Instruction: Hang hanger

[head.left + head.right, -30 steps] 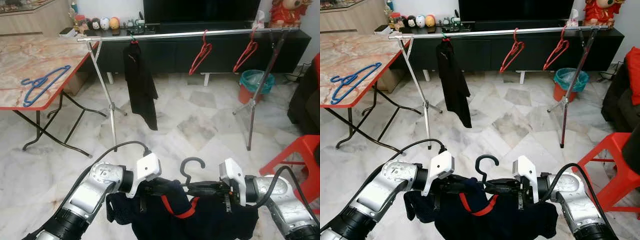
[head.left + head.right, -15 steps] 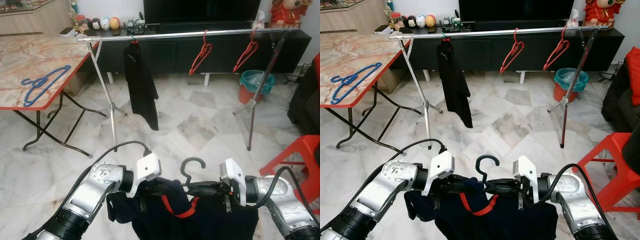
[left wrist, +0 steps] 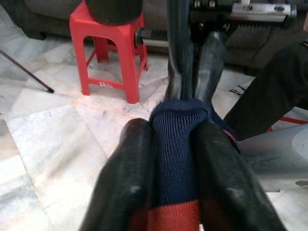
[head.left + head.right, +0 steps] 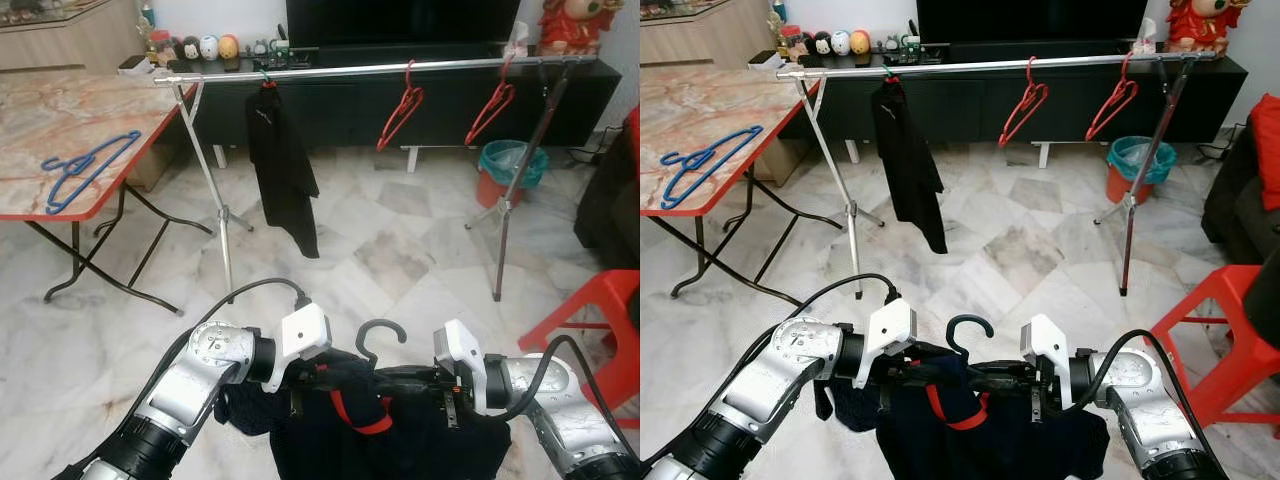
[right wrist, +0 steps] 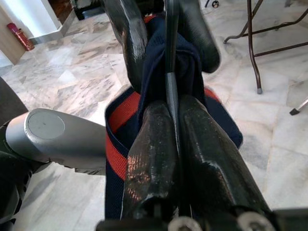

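Observation:
Low in front of me I hold a black hanger [image 4: 378,335] carrying a navy garment [image 4: 400,445] with a red-trimmed collar, its hook pointing up. My left gripper [image 3: 173,134] is shut on the navy knit collar [image 3: 175,154]. My right gripper [image 5: 174,108] faces it from the right, shut on the hanger's thin black stem [image 5: 171,53]. The two grippers nearly touch tip to tip. Across the room stands the metal clothes rail [image 4: 340,71], well beyond the held hanger.
On the rail hang a black garment [image 4: 283,165] and two red hangers [image 4: 400,105] [image 4: 492,105]. Blue hangers [image 4: 85,165] lie on the marble-top table [image 4: 60,110] at left. A red stool [image 4: 600,310] stands at right, a teal bin [image 4: 510,165] behind the rail.
Both grippers have drawn a little closer together, and the garment's loose left part has pulled in under the left arm. The hook sits slightly further left.

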`<state>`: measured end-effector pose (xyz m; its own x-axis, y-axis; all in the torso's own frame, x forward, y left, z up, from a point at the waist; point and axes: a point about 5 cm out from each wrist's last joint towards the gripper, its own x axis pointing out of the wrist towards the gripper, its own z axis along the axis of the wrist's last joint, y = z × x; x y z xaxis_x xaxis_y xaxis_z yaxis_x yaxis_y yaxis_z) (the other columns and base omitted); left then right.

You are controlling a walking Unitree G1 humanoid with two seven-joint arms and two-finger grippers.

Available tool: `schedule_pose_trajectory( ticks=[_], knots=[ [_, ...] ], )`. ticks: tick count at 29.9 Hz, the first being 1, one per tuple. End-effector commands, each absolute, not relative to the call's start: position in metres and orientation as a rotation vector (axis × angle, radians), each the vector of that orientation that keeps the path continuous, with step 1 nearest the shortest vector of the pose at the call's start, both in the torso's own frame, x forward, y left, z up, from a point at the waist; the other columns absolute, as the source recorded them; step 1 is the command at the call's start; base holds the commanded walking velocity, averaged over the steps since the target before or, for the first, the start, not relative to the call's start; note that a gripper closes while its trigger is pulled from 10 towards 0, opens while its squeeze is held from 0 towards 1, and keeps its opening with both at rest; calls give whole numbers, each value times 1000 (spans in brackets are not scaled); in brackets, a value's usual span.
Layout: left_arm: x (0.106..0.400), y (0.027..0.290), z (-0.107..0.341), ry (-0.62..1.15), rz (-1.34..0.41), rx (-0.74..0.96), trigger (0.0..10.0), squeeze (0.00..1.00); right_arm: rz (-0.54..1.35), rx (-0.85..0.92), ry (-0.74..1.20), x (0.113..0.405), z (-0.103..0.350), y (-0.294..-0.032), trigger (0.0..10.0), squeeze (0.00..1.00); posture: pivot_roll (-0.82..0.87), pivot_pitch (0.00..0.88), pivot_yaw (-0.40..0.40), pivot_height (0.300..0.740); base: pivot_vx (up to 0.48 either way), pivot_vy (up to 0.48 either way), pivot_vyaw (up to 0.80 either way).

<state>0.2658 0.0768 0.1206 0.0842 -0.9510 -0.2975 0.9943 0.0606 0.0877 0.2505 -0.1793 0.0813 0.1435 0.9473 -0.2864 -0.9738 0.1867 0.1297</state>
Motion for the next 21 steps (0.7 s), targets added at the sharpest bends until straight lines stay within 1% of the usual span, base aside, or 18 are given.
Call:
schedule_pose_trajectory(
  ticks=[1,2,10,11,12,13,21],
  knots=[
    [270,77,131,134,-1475,293,10000,1000,1418,-102,343,248,80,-174,0,0,4,0,42,740,0,0,0],
    [269,78,131,134,-1478,297,10000,0,1419,-100,343,248,80,-173,0,0,4,0,42,740,0,0,0],
    [266,82,128,175,-1509,283,10000,0,1417,-105,348,249,80,-175,0,0,6,0,38,740,0,0,0],
    [265,82,128,175,-1512,280,8549,0,1416,-105,348,249,80,-175,0,0,6,0,37,740,0,0,0],
    [265,82,128,174,-1513,279,4941,0,1417,-104,347,249,80,-175,0,0,5,0,37,740,0,0,0],
    [265,82,128,178,-1517,271,0,0,1417,-104,347,249,81,-175,0,0,7,0,35,740,0,0,0],
    [263,83,128,183,-1530,255,0,0,1417,-104,345,251,81,-175,0,0,9,0,35,740,0,0,0]
  ],
)
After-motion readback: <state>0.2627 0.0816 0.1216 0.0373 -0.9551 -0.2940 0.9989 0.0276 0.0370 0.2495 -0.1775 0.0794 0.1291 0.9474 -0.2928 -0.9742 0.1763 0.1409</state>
